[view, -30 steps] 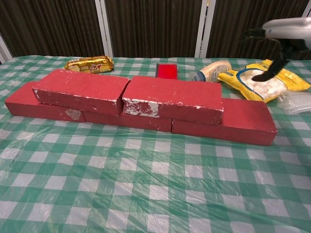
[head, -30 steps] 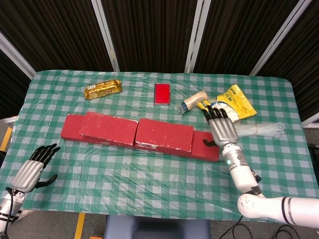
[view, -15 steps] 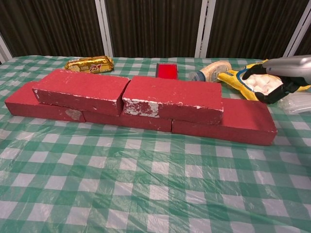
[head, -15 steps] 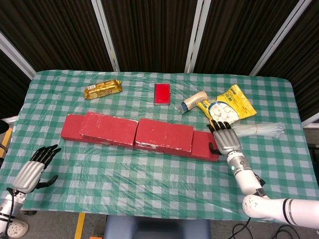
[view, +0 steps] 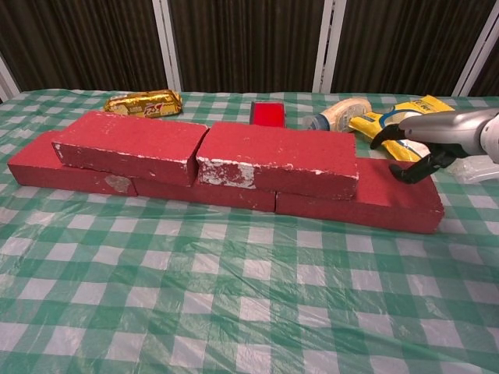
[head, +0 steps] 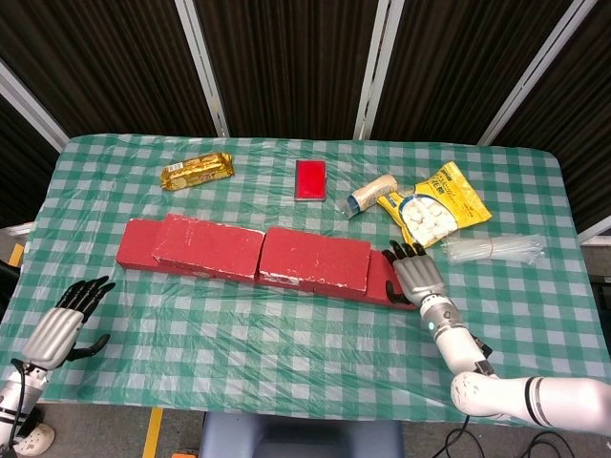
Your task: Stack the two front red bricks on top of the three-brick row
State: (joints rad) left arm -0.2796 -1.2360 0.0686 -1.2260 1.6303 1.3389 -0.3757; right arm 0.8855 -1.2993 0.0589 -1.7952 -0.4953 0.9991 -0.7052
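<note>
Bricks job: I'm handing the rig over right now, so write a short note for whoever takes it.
Left hand: open, holding nothing, off the table's front-left edge.
Right hand: open, fingers spread over the right end of the bottom row's right brick; whether it touches is unclear.
Bricks: two upper bricks, left and right, lie end to end on the bottom row.
Done: both bricks look stacked.
Left: pull the right hand clear; check that the stack sits square.

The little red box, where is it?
In the head view the little red box lies flat near the table's far edge, behind the brick wall, between the gold snack pack and the small bottle.
</note>
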